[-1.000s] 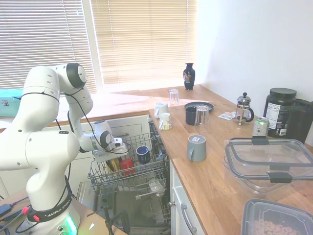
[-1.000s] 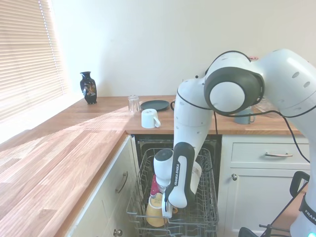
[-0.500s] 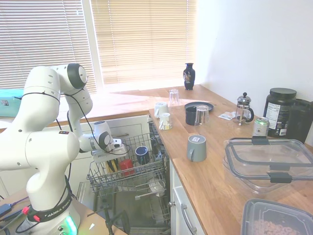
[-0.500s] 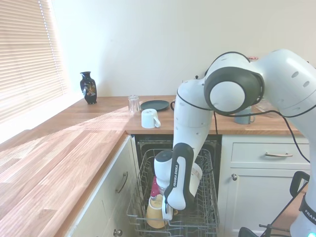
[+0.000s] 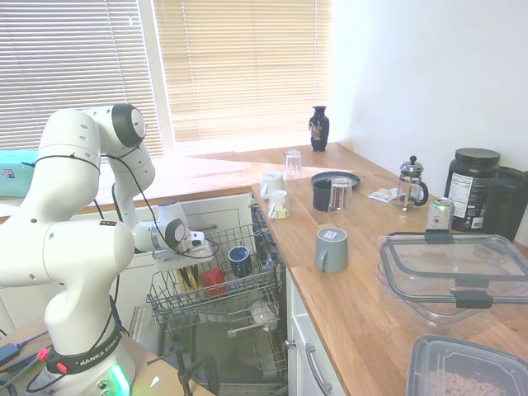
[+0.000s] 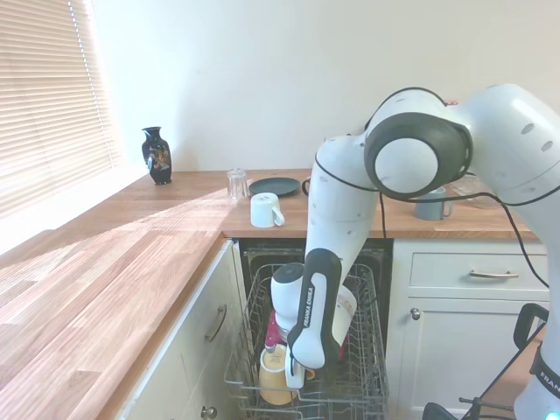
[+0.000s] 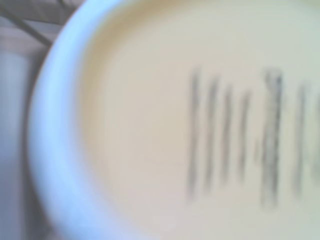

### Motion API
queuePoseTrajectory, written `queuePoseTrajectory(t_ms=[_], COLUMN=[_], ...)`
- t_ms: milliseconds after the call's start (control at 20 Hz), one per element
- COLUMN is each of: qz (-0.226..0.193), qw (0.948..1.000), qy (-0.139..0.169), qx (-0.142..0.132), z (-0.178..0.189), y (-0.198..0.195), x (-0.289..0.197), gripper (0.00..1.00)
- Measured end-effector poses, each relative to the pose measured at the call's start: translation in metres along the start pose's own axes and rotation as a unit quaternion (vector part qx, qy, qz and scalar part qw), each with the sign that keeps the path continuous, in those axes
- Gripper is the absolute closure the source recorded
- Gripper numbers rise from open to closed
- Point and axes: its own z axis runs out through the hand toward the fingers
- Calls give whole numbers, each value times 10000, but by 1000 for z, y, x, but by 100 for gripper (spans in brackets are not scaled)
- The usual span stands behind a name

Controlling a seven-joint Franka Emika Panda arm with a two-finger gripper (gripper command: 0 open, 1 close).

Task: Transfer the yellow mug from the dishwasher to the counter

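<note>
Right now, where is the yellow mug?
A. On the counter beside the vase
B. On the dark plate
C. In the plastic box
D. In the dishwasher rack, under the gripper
D: the yellow mug stands in the dishwasher rack, with the gripper down at it.

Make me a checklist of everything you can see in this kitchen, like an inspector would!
Surface: the counter is light wood, partly sunlit.
Job's things: the yellow mug stands in the dishwasher rack; the wrist view shows its pale base, blurred.
Clutter: a red mug and a dark mug in the rack; a grey mug, a vase and a French press on the counter.
Grippers: the gripper is low at the yellow mug; open or shut unclear.
Cables: black cable along the robot arm.
Surroundings: window blinds, white wall.
</note>
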Motion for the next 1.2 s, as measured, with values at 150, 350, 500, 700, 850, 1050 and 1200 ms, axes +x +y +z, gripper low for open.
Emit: queuePoseTrajectory(t_ms=[150, 350, 500, 700, 850, 1050, 1200], qz=[152, 285, 349, 422, 548, 759, 960], qw=[9999, 9995, 9990, 9981, 9969, 9949, 9925], qy=[61, 143, 268, 438, 553, 657, 753], qx=[33, 26, 23, 71, 55, 32, 60], z=[-23, -42, -61, -100, -122, -143, -172], y=[-11, -13, -14, -19, -17, -8, 0], x=[-8, -8, -6, 3, 10, 21, 36], gripper=[100, 100, 100, 100, 100, 100, 100])
